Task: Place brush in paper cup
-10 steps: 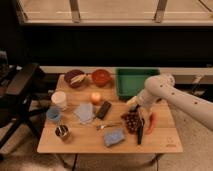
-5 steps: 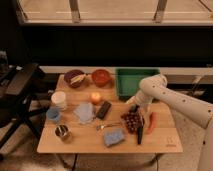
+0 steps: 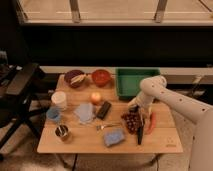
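The brush (image 3: 141,131) is a slim black stick lying on the wooden table (image 3: 160,145) at the right, between a dark bunch of grapes (image 3: 131,121) and an orange-red carrot-like piece (image 3: 151,123). The white paper cup (image 3: 59,100) stands upright at the table's left side. My gripper (image 3: 134,108) hangs over the table just above the grapes, a little up and left of the brush's far end. It is open and holds nothing. The white arm (image 3: 165,95) reaches in from the right.
A green tray (image 3: 135,81) sits at the back right, with two bowls (image 3: 75,77) (image 3: 101,77) to its left. Also on the table are a light-blue cup (image 3: 53,115), a metal cup (image 3: 63,132), an orange fruit (image 3: 95,97), a black block (image 3: 104,109), a cloth (image 3: 84,113), a fork (image 3: 107,126) and a blue sponge (image 3: 114,136). A black chair (image 3: 20,87) stands at the left.
The arm has swung a little to the left and the gripper has come down slightly towards the grapes and the brush. The objects on the table have not moved.
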Available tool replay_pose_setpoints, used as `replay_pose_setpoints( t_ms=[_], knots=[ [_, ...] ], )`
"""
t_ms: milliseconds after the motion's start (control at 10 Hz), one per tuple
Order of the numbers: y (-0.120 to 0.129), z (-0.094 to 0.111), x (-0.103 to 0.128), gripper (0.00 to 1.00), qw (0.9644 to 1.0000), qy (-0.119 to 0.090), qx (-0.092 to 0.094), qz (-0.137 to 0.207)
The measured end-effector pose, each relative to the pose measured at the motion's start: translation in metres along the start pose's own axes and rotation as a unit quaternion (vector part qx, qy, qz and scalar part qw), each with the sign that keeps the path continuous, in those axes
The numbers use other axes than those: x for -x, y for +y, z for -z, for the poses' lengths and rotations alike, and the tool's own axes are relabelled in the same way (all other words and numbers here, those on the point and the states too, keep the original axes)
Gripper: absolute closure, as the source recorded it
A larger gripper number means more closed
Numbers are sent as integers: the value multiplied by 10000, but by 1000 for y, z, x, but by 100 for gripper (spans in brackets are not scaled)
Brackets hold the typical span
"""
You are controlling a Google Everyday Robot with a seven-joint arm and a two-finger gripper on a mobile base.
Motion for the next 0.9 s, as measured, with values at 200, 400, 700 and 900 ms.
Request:
replay_pose_setpoints(
  t_ms=[200, 400, 700, 900],
  knots=[
    [-9, 3, -8, 20, 9999, 156, 55, -20],
    [-16, 8, -24, 20, 9993, 334, 142, 42],
    [-19, 12, -39, 20, 9983, 522, 214, 135],
    [-25, 10, -38, 20, 9977, 639, 225, 56]
  ],
)
